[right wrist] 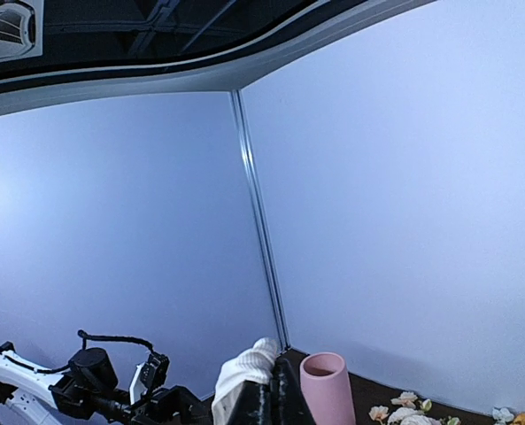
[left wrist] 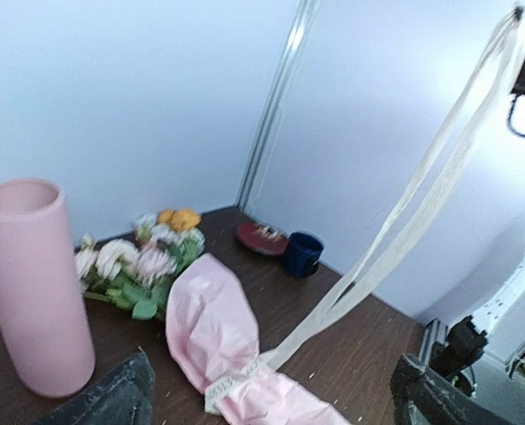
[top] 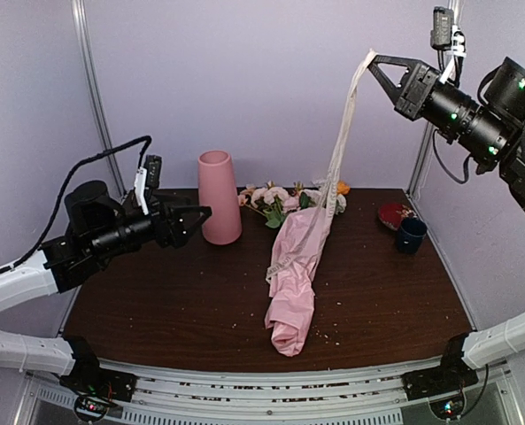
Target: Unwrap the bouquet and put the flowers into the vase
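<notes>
Top external, left side first, Sam: how does the left gripper (top: pixel 196 225) stand?

Sam: Jaws wide apart, nothing between them, raised above the table (top: pixel 156 301). The vase (top: pixel 219 197) stands upright just right of its tips, near but apart.

Lee: And past the vase?

Sam: The bouquet (top: pixel 296 283) lies flat, further right of that gripper. The flowers (top: pixel 275 197) poke out of it toward the back wall, and the pink paper (top: pixel 290 332) points toward the near edge.

Lee: The ribbon?

Sam: The ribbon (top: pixel 342 142) rises from the bouquet's middle, where a band of it lies around the paper. It runs up to the right gripper (top: pixel 374 64), which hangs high, above and right of the bouquet. That gripper is closed on the ribbon's top end.

Lee: Sure of that?

Sam: Fairly. The right wrist view cuts its fingers off at the bottom edge, but cream cloth sits bunched against the dark tips, so it looks pinched.

Lee: Anything further right?

Sam: A red dish (top: pixel 393 213) and a blue cup (top: pixel 411 235), well below the right gripper, by the table's right edge, apart from the bouquet.
</notes>
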### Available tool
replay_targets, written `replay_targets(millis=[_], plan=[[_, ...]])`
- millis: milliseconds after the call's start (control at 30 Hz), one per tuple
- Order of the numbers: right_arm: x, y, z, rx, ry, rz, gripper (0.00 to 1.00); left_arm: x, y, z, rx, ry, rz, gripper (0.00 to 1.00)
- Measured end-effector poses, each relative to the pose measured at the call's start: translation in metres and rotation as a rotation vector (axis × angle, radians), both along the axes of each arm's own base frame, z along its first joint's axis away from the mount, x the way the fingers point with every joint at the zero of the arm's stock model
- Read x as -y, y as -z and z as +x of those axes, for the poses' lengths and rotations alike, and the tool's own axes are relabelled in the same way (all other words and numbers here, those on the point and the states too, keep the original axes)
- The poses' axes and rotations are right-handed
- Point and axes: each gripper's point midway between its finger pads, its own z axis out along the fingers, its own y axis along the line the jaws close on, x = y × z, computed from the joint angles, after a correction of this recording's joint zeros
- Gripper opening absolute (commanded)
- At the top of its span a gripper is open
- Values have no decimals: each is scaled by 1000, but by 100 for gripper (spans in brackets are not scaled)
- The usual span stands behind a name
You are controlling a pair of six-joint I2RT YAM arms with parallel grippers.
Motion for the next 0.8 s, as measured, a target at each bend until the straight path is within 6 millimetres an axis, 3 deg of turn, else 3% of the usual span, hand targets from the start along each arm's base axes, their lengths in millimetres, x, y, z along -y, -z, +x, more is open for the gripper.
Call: replay_targets(millis=[67, 167, 367, 500, 633, 800], plan=[[-3, 1, -5, 8, -33, -2, 0, 7, -26, -7, 76, 56, -41, 98], [-15, 25, -3, -18, -71, -43, 0, 22, -52, -16, 168, 155, -89, 98], [-49, 103, 3, -141, -169, -156, 0, 80, -61, -38, 273, 368, -93, 98], [-60, 133, -1, -195, -234, -187, 0, 124, -57, -61, 336, 524, -87, 98], [-64, 141, -8, -206, -279, -190, 0, 159, -56, -71, 374, 630, -99, 98], [-60, 142, -23, -198, -325, -170, 0, 177, -50, -73, 402, 691, -113, 98]])
